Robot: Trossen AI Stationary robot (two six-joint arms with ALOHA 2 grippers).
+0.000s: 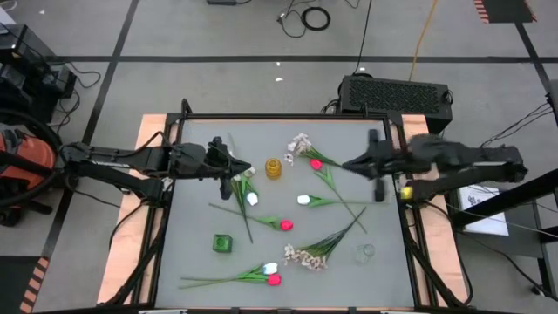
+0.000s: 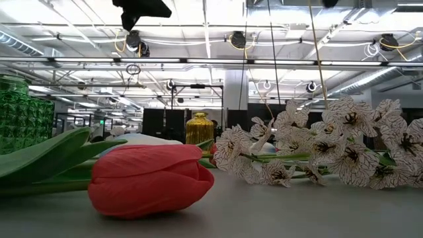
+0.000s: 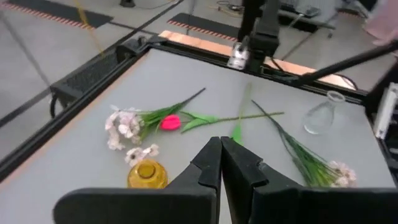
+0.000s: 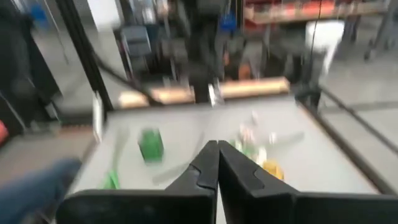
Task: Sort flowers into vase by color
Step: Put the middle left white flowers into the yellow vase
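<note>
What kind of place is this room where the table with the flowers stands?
Probably a robotics lab or workshop in a large industrial hall. The low view shows a high ceiling with pipes and hanging lamps; the high view shows loose cables on a bare floor with taped lines around the table.

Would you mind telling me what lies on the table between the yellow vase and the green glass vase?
In the high view, a white tulip with its green stem lies between the yellow vase and the green glass vase; the stems of a red tulip and of a white-blossomed bunch lie there too.
</note>
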